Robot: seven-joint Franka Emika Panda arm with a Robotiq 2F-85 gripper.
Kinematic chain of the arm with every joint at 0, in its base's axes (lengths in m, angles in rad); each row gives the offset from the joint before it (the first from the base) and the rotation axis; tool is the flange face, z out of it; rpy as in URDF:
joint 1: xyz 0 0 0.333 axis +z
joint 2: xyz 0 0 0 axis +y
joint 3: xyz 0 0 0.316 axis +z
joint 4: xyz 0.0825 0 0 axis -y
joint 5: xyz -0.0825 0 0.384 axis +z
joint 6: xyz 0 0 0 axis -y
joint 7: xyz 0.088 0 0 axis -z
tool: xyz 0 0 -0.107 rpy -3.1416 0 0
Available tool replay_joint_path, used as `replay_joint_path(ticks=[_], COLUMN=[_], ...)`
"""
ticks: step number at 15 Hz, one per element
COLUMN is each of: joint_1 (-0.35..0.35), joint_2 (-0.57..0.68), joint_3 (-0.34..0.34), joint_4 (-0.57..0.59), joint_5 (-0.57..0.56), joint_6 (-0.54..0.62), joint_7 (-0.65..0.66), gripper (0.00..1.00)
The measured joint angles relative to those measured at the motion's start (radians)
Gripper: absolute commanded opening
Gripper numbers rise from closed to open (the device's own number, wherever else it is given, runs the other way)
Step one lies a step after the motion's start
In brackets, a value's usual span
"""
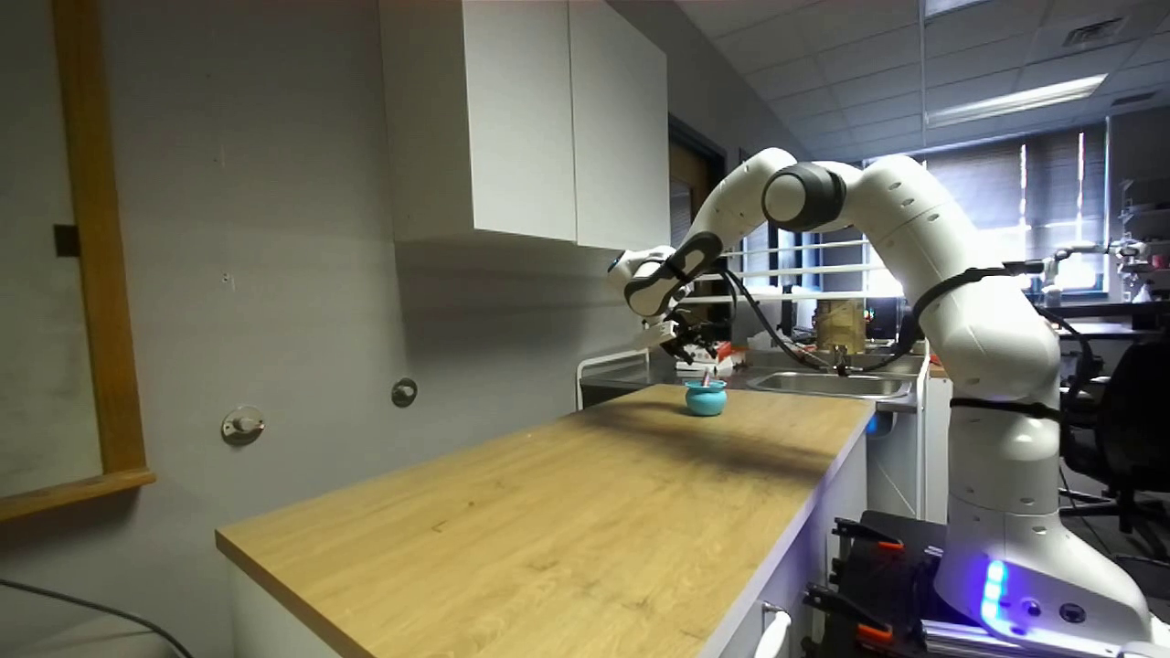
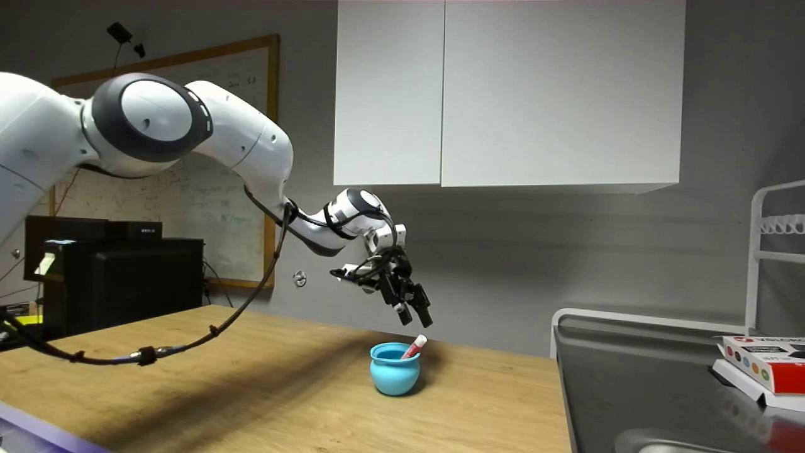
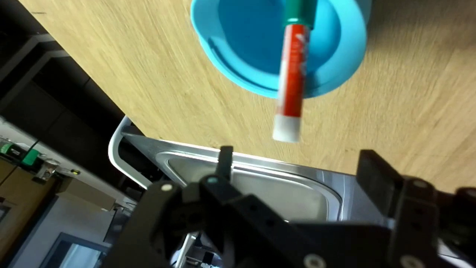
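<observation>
A red-and-white marker (image 3: pixel 293 70) slants in a light-blue pot (image 2: pixel 394 377), its green end down inside and its white end sticking out past the rim. In the wrist view that white end points to 6 o'clock. The pot sits upright on a wooden countertop (image 2: pixel 484 396).

Near the marker, and apart from it, hangs the gripper (image 2: pixel 416 318), at about 1 o'clock from the pot in an exterior view. In the wrist view its black fingers (image 3: pixel 377 178) are spread well apart, the marker's white end lying clear of them.

Farther out, reading the dial from the pot: a metal sink (image 3: pixel 290 193) shows at 6 o'clock in the wrist view. In an exterior view a red-and-white box (image 2: pixel 761 365) is at 3 o'clock, a white cupboard (image 2: pixel 503 94) high up at 1 o'clock, and a whiteboard (image 2: pixel 220 214) between 10 and 11. The white arm (image 1: pixel 1001 347) has its base near 4 o'clock in an exterior view.
</observation>
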Motion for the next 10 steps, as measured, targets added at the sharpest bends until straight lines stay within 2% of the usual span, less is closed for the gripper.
replay_joint_path(ticks=[2,5,10], joint_1=[0.000,0.002,0.047], joint_2=[-0.001,-0.026,-0.189], joint_3=[0.001,0.016,0.042], joint_4=[0.002,-0.012,-0.156], joint_5=[0.017,0.097,0.178], joint_6=[0.001,0.034,0.119], joint_7=[-0.024,-0.137,-0.306], gripper=[1.00,1.00,1.00])
